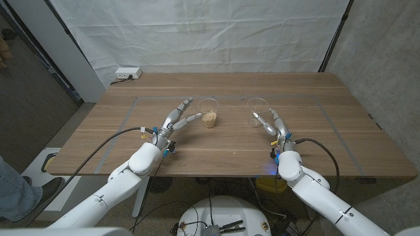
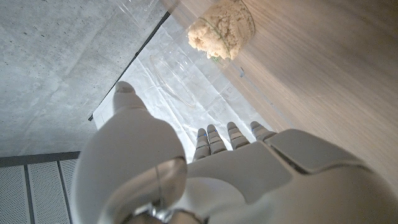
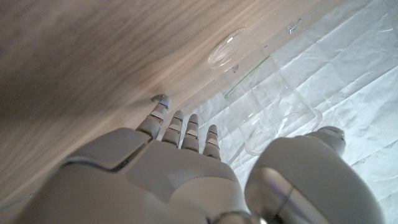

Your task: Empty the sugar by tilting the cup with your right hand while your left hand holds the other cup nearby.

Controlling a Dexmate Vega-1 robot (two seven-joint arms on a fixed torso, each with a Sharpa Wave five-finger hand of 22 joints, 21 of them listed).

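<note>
Two clear plastic cups stand upright on the wooden table point(image 1: 308, 154). The one holding brown sugar point(image 1: 209, 113) is left of the middle, with a lumpy heap of sugar inside point(image 2: 222, 28). The empty cup point(image 1: 257, 107) stands to its right point(image 3: 268, 81). My left hand point(image 1: 174, 120) is open, its fingers spread and pointing at the sugar cup from a little to its left, without touching it point(image 2: 211, 171). My right hand point(image 1: 270, 123) is open too, just in front of and beside the empty cup, fingers apart and holding nothing point(image 3: 177, 168).
A white power strip point(image 1: 128, 73) lies at the table's far left corner. Faint tape lines mark a rectangle on the tabletop. A white curtain hangs behind the table. A person's leg and shoe point(image 1: 23, 190) show at the lower left.
</note>
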